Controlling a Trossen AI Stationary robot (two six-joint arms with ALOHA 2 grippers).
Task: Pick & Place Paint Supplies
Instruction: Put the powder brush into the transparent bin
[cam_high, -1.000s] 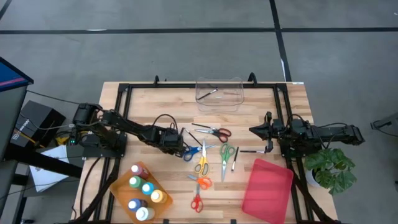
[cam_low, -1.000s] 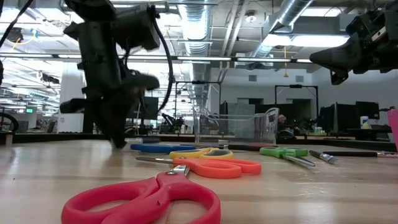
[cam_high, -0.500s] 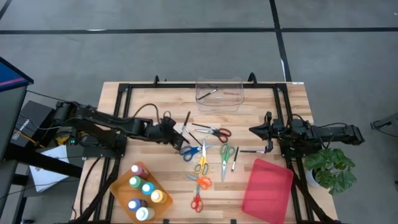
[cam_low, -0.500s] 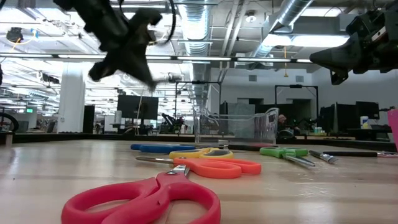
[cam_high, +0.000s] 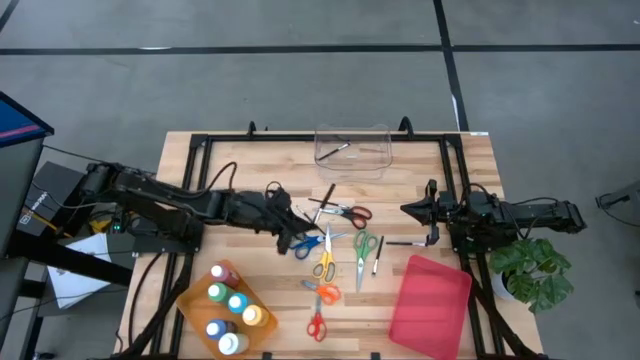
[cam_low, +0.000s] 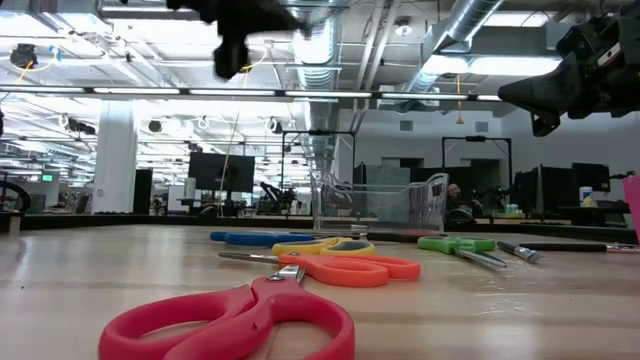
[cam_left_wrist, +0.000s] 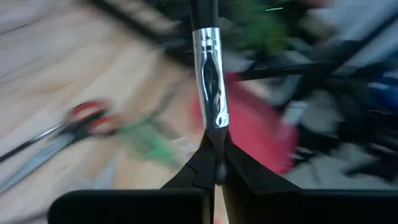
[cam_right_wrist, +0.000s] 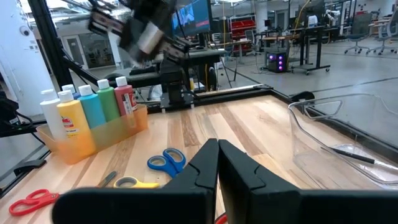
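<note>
Left pincer (cam_high: 300, 212) raised above the middle of the worktop (cam_high: 240, 165), clamped shut on a thin dark brush (cam_high: 326, 195). In the left wrist view the two fingertips (cam_left_wrist: 208, 163) meet on the base of the brush's silver ferrule (cam_left_wrist: 209, 81), the handle running straight out ahead of them. Seen from above, the brush points away from the pincer toward the clear plastic bin (cam_high: 352, 150) at the far edge, which holds another brush (cam_high: 334, 150). Just beyond the brush tip: red-handled scissors (cam_high: 345, 211). Directly beside and below the pincer: blue-handled scissors (cam_high: 308, 243), with yellow scissors (cam_high: 324, 262), green scissors (cam_high: 362, 248) and orange scissors (cam_high: 325, 291) further toward the near edge, and another red pair (cam_high: 316, 325) nearest it. Well off toward the near left corner from the pincer: an orange tray (cam_high: 190, 296) carrying the paint bottles (cam_high: 232, 305) standing upright.

Right pincer (cam_high: 407, 210) hanging at the right side of the worktop, well apart from the left one, closed on nothing, fingers (cam_right_wrist: 208, 163) pressed together in its wrist view. Near it, toward the centre: a loose brush (cam_high: 378, 255) beside the green scissors. Toward the near edge from it: a red open bin.

In the low view, only a dark part of the left arm (cam_low: 245, 25) visible at the top; scissors lying flat in a row across the wood.
</note>
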